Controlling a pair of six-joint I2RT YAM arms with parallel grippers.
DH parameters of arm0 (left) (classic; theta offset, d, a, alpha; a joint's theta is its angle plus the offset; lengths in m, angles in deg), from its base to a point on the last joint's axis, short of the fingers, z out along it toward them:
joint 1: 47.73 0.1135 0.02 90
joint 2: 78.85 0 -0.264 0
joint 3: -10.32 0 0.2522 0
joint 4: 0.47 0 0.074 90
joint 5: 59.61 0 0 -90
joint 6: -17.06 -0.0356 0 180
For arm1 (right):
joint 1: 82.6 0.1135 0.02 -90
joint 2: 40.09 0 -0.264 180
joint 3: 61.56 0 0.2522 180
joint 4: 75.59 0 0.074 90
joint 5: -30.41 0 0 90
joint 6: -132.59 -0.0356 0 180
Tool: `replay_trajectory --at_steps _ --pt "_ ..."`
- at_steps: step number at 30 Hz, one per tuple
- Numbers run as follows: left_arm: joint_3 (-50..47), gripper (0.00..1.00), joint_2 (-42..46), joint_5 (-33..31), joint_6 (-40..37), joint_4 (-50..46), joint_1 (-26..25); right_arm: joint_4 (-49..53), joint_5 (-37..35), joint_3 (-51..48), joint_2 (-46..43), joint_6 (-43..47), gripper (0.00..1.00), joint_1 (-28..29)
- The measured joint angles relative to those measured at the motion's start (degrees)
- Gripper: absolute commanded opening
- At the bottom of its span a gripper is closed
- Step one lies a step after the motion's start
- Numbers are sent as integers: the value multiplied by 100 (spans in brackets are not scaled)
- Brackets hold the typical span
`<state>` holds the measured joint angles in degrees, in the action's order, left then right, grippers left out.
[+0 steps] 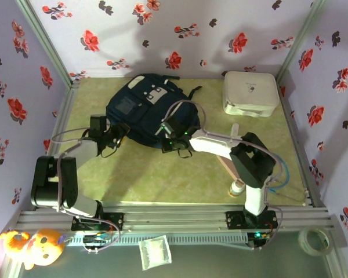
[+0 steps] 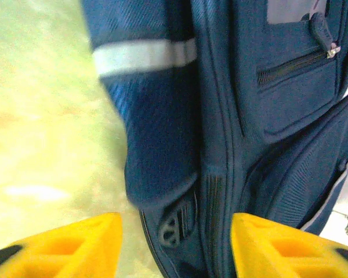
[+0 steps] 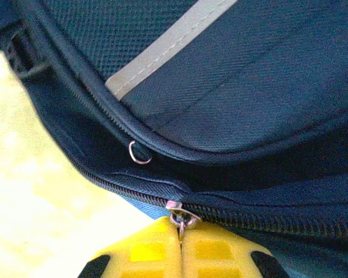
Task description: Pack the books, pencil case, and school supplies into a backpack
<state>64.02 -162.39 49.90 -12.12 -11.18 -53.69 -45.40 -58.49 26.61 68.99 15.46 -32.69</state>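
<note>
One navy backpack (image 1: 140, 110), zipper pull (image 3: 180, 218) inside the right pincer (image 3: 182, 238)

Two black-and-white jointed arms (image 1: 214, 143), grey looping cables (image 1: 188, 102), yellow plastic jaws with hollow square cells.

Jaws parted at the backpack (image 2: 278, 116), tabletop (image 2: 40, 116) off to the left.

Jaws yellow, wide apart, one at each bottom corner. In the gap and beyond it is navy fabric, with a ribbed seam running straight away from the jaws. A dark plastic loop (image 2: 171, 229) sits low in the gap, nearer the left jaw. Beyond the left jaw, a blue panel crossed by a white stripe (image 2: 142, 56), with pale green tabletop further left, blurred. Beyond the right jaw, a zipped pocket (image 2: 293, 66), its pull tab (image 2: 322, 29) at the far right end.
</note>
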Motion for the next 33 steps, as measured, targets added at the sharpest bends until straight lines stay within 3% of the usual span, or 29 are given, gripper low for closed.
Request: replay_trajectory --at_steps 5,18,25,33 --pt "-365 73 612 9 94 -157 120 -155 509 778 634 -103 1 212" --pt "-957 71 385 455 946 741 -90 -424 966 1071 892 -420 1 313" --pt "-894 59 -190 520 1222 1110 -254 -516 966 1064 892 -549 1 313" --pt "-758 28 -400 514 1355 1346 -295 -588 951 984 885 -612 1 313"
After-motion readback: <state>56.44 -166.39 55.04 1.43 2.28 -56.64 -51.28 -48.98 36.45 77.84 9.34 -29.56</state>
